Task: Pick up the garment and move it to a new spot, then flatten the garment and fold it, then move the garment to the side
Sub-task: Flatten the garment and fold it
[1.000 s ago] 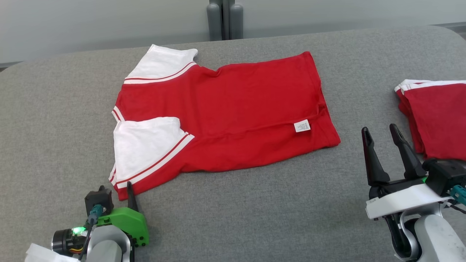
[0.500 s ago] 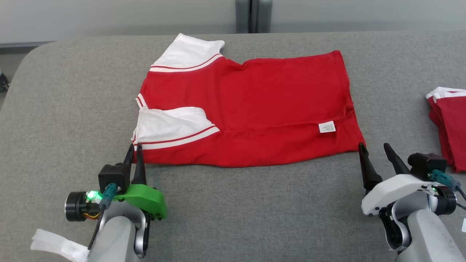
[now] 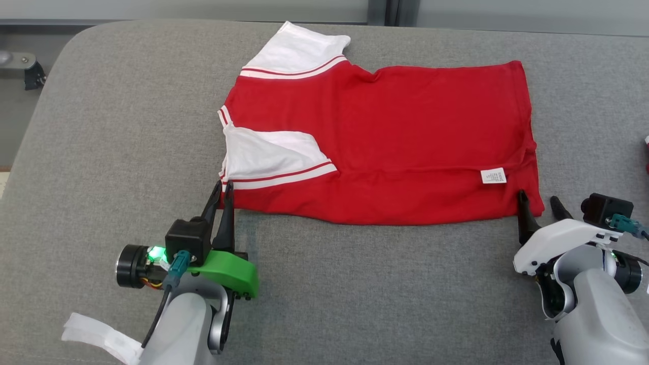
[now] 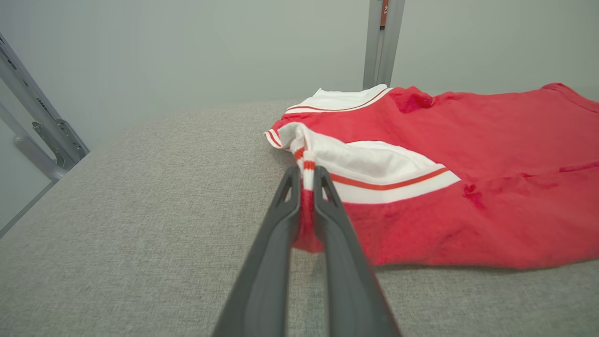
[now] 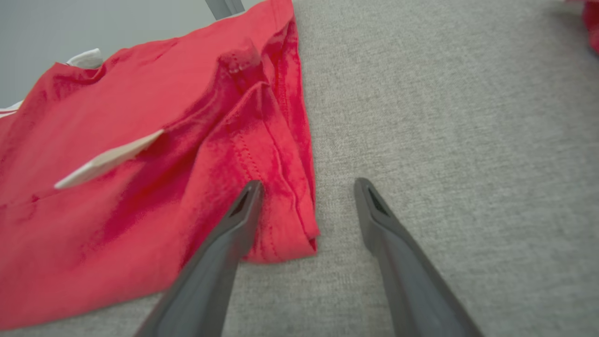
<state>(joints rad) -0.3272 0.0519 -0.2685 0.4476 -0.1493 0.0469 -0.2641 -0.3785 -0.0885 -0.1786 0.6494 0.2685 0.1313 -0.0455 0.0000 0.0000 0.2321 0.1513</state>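
Observation:
A red garment (image 3: 395, 137) with white, red-striped sleeves lies flat on the grey padded table (image 3: 101, 126), folded once lengthwise, a white label (image 3: 493, 176) near its right hem. My left gripper (image 3: 224, 186) is shut on the garment's near left corner, and the left wrist view shows the striped cloth (image 4: 307, 187) pinched between its fingers. My right gripper (image 3: 537, 200) stands open at the near right corner. In the right wrist view its left finger (image 5: 243, 206) lies over the hem corner (image 5: 290, 234) and its right finger (image 5: 374, 206) is on bare table.
A sliver of another red garment (image 3: 647, 152) shows at the head view's right edge, and again in the right wrist view's top right corner (image 5: 590, 28). A grey post (image 3: 388, 11) stands behind the table. Bare grey surface stretches left and in front of the garment.
The head camera has shifted, so the scene slid right. My left gripper has closed in on the left corner and gripped it. My right gripper has moved up to the right hem corner.

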